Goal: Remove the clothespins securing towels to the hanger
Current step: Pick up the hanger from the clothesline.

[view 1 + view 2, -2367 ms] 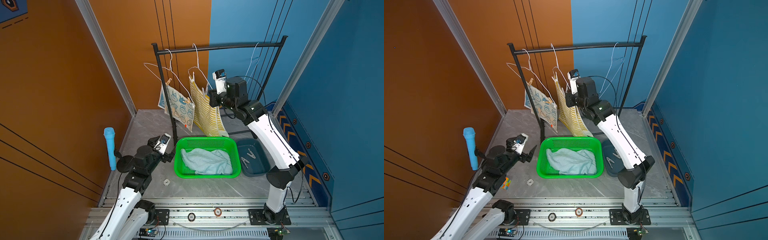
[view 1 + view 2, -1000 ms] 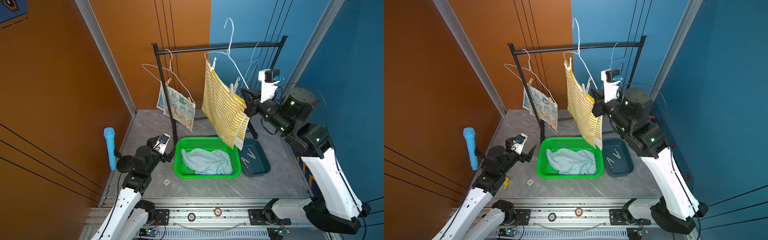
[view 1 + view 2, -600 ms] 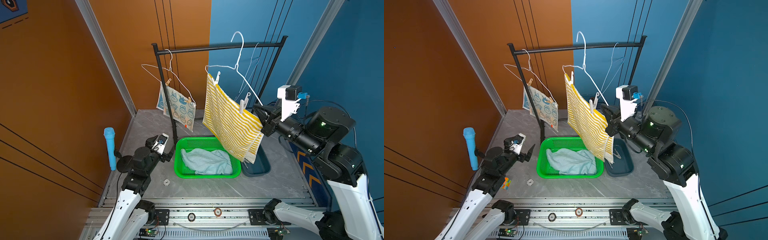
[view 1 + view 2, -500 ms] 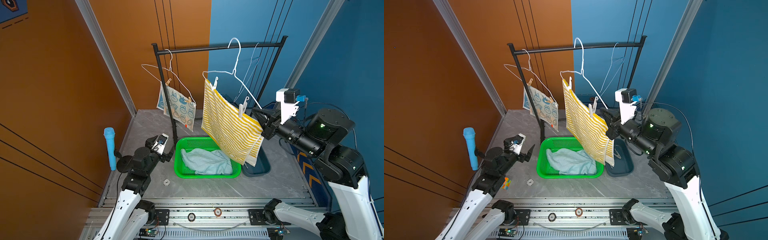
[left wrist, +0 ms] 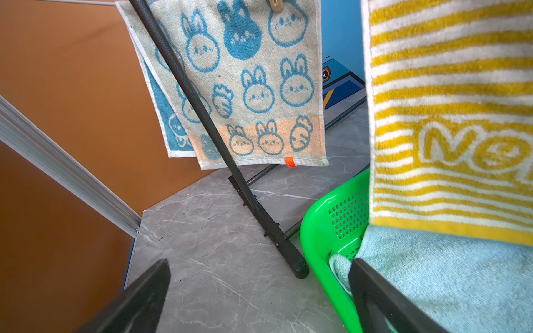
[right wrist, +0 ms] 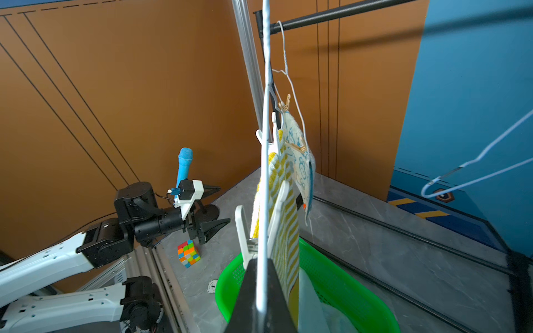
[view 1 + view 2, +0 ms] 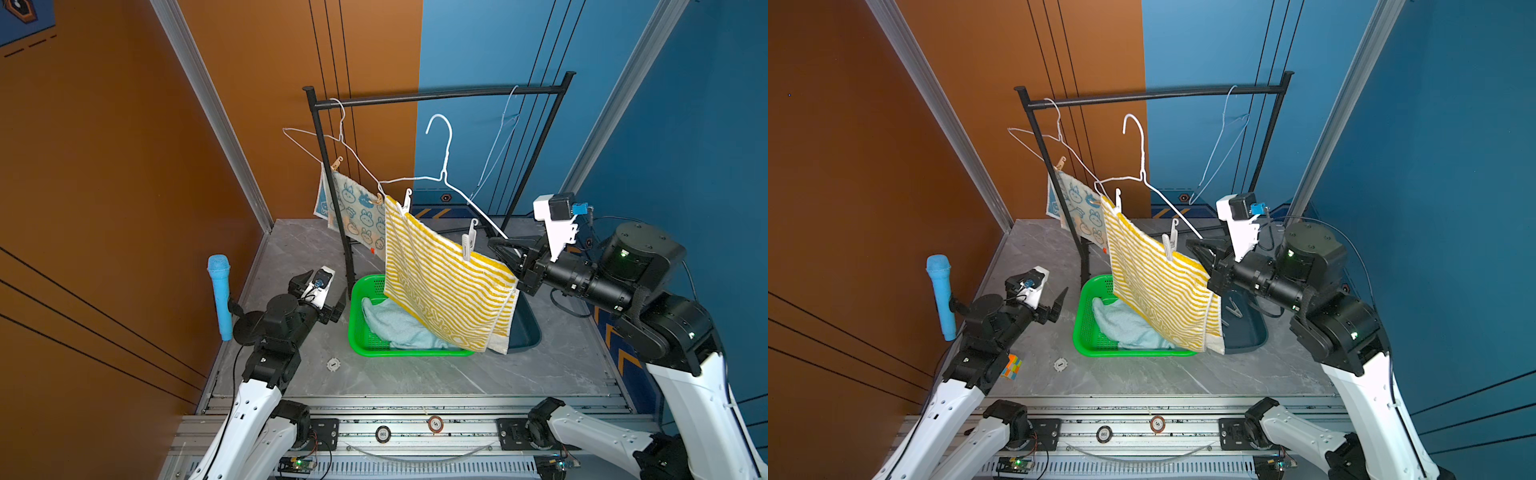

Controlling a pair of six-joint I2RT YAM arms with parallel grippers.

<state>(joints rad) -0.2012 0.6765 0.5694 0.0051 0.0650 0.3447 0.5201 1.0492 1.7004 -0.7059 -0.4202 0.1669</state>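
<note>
Left gripper (image 5: 258, 261) was recorded low over the tabletop, jaws spread wide and holding nothing, just beside the green perforated plastic basket (image 7: 411, 354). A plain pale blue-green terry towel (image 7: 395, 328) was found crumpled inside that basket. Right gripper (image 7: 500, 246) was noted clamped fully onto the lower end of a white wire hanger (image 7: 447, 156), whose hook hung clear of the black metal rack (image 7: 436, 94). A yellow-and-white striped terry towel (image 7: 444, 291) was pinned to this hanger by two pale clothespins (image 7: 468, 245), its hem draped over the basket. Two loose clothespins were seen in a dark blue plastic tray (image 7: 1246, 332) behind it. Farther back, a cream bunny-print towel (image 7: 361, 216) was secured by two tan wooden clothespins (image 7: 336, 163) to a second white wire hanger (image 7: 359, 162) hung on the rack.
</note>
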